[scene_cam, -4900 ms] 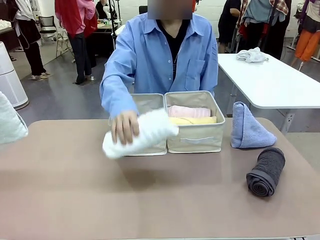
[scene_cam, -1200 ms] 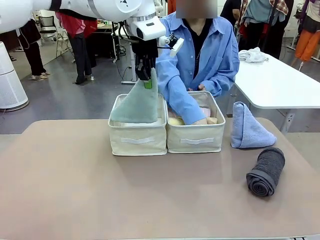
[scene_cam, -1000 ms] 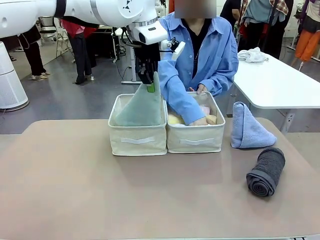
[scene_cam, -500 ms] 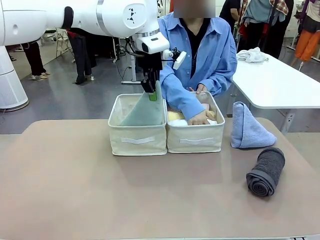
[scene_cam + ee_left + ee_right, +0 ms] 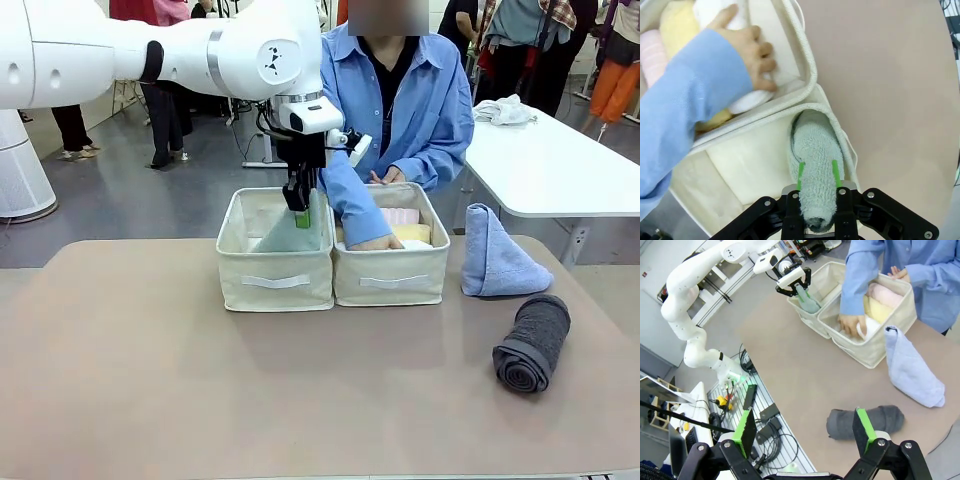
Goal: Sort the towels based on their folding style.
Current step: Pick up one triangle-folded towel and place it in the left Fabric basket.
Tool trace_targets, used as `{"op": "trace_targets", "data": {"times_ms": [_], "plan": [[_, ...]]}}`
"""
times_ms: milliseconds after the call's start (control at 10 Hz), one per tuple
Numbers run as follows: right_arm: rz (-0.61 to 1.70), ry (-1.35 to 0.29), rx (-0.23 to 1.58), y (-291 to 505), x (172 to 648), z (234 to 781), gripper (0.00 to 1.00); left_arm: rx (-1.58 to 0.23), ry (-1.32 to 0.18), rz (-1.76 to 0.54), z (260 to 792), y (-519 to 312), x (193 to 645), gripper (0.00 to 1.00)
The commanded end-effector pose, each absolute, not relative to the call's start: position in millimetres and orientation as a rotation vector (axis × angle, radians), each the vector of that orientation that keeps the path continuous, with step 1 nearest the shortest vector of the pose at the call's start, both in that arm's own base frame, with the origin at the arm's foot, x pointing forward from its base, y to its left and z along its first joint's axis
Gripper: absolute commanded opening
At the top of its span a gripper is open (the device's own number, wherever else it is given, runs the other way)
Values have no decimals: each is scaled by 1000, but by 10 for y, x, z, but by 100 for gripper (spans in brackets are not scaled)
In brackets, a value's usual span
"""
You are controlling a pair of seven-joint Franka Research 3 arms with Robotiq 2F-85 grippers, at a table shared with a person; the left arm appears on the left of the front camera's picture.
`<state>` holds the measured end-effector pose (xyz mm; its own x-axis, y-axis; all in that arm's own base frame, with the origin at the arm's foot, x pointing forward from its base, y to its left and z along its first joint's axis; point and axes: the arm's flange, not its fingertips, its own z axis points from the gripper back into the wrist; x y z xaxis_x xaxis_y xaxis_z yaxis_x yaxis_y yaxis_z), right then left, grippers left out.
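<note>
My left gripper (image 5: 302, 214) is shut on the tip of the grey-green cone towel (image 5: 283, 237), which hangs down inside the left beige bin (image 5: 275, 285). In the left wrist view the green pads (image 5: 801, 175) squeeze that towel (image 5: 812, 145) between them. The person's hand (image 5: 375, 242) rests in the right bin (image 5: 390, 285) on a white roll (image 5: 416, 244), beside the yellow roll (image 5: 412, 233) and pink roll (image 5: 400, 216). The light blue cone (image 5: 495, 258) and dark grey roll (image 5: 532, 342) lie on the table at the right. My right gripper (image 5: 805, 432) hangs open high up, off to the side of the dark grey roll (image 5: 865, 421).
The brown tabletop (image 5: 150, 380) stretches in front of the bins. A white table (image 5: 560, 160) stands at the back right with a whitish rag (image 5: 503, 110) on it. The person stands close behind the bins; other people are farther off.
My left gripper has come down with the grey-green cone, sinking it into the left bin. The person's hand has set the white roll into the right bin.
</note>
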<state>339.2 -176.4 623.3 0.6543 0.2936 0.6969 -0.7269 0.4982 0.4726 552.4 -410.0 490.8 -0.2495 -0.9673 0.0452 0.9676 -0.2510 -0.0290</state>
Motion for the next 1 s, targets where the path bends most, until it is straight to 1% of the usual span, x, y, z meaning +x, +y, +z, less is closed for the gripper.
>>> {"op": "trace_targets", "data": {"times_ms": [0, 200, 500, 600, 700, 800, 900], "plan": [[671, -599, 852, -1762, 3391, 6222, 100, -78, 36, -1794, 4886, -4172, 5503, 19], [671, -599, 852, -1762, 3391, 6222, 100, -63, 77, -1791, 4772, -4200, 5502, 19], [671, -599, 852, -1762, 3391, 6222, 100, -57, 101, -1803, 4651, -4225, 5509, 19], [671, -599, 852, -1762, 3391, 6222, 100, -57, 80, -1813, 4655, -4220, 5509, 78], [671, -599, 852, -1762, 3391, 6222, 100, -56, 74, -1810, 4667, -4216, 5503, 78], [671, -599, 852, -1762, 3391, 6222, 100, -58, 70, -1813, 4670, -4212, 5506, 100], [671, -599, 852, -1762, 3391, 6222, 100, -58, 68, -1817, 4672, -4210, 5504, 81]]}}
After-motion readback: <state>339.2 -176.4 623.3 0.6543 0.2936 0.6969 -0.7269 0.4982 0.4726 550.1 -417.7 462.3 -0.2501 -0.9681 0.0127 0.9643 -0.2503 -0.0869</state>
